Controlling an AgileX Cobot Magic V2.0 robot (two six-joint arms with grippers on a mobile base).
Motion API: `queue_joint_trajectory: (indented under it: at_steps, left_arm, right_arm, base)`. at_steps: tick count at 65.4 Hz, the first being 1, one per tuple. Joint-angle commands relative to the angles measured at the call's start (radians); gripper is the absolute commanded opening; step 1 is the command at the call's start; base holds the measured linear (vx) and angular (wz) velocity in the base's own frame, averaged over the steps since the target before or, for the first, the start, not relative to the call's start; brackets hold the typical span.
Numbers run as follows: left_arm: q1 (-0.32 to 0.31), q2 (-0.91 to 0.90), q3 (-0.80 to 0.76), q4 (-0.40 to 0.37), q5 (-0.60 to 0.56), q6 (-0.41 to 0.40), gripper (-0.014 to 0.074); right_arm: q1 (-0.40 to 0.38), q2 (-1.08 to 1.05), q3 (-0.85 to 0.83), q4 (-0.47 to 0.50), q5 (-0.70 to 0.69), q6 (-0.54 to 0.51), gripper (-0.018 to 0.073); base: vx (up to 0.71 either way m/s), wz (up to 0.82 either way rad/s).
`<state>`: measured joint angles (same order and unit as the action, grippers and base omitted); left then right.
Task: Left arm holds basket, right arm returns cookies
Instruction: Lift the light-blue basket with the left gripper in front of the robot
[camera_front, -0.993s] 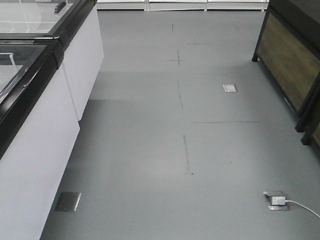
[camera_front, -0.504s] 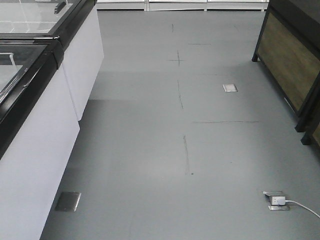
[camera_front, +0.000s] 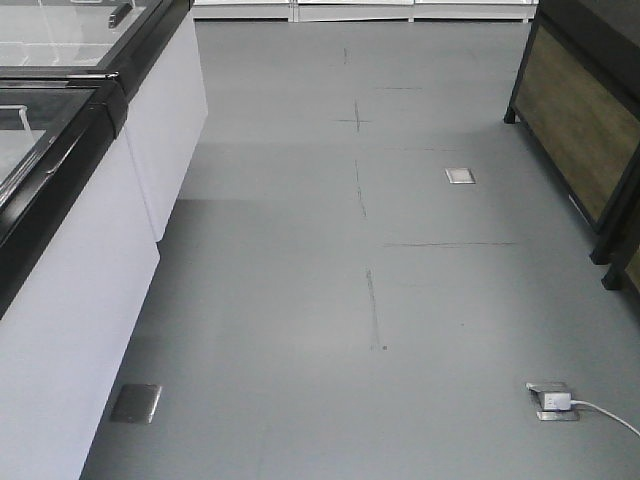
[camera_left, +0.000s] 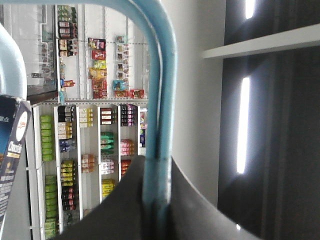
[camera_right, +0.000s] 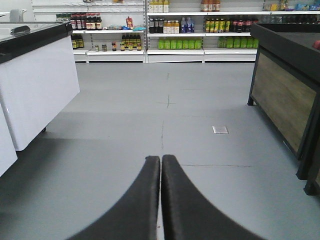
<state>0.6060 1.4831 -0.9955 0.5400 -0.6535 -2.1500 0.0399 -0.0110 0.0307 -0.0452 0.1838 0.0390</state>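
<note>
Showing only at the left edge of the left wrist view, the cookies box (camera_left: 10, 150) is dark navy with a white oval logo and pale lettering; whether it sits inside the basket (camera_left: 167, 75) cannot be told. The left tool (camera_left: 157, 167) is clamped on that basket's light blue loop handle. The right tool (camera_right: 161, 161) is closed, fingers touching, empty, above grey floor (camera_right: 125, 115).

Left edge crops the cookies (camera_left: 10, 150); basket (camera_left: 165, 85) mostly unseen.
</note>
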Motion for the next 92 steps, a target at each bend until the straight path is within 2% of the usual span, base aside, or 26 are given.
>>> queue_joint_trajectory:
  at_steps: [1,13,21,40,72,85,92]
  left_arm:
    - [-0.010,-0.046,-0.035,-0.003,-0.157,-0.012,-0.0008]
    - [-0.065,-0.059,-0.035,0.014,-0.147,-0.012,-0.0008]
    - [-0.138,-0.065,-0.035,0.022,-0.143,-0.012,-0.0008]
    - [-0.396,-0.065,-0.035,0.020,-0.115,-0.012,-0.0008]
    - [-0.737,-0.155,-0.027,0.022,-0.057,-0.011,-0.0008]
    - [-0.870,-0.205,0.037,0.022,-0.033,-0.010,-0.0008]
    - [-0.969,-0.227,0.081,0.022,-0.033,-0.008,-0.0008]
  right_arm:
    - [0.000,-0.011,0.000,-0.009,-0.076,0.000,-0.0008]
    - [0.000,-0.011,0.000,-0.009,-0.076,0.000,-0.0008]
    - [0.000,-0.011,0.000,-0.009,-0.076,0.000,-0.0008]
    - [0.000,-0.011,0.000,-0.009,-0.076,0.000,-0.0008]
    - [0.000,-0.011,0.000,-0.009,-0.076,0.000,-0.0008]
    - [0.000,-0.011,0.000,-0.009,-0.076,0.000,-0.0008]
    - [0.000,-0.011,0.000,-0.009,-0.076,0.000,-0.0008]
  base:
    - [0.00,0.00]
    - [0.00,0.00]
    - [0.00,0.00]
    - [0.00,0.00]
    - [0.00,0.00]
    - [0.00,0.00]
    - [0.00,0.00]
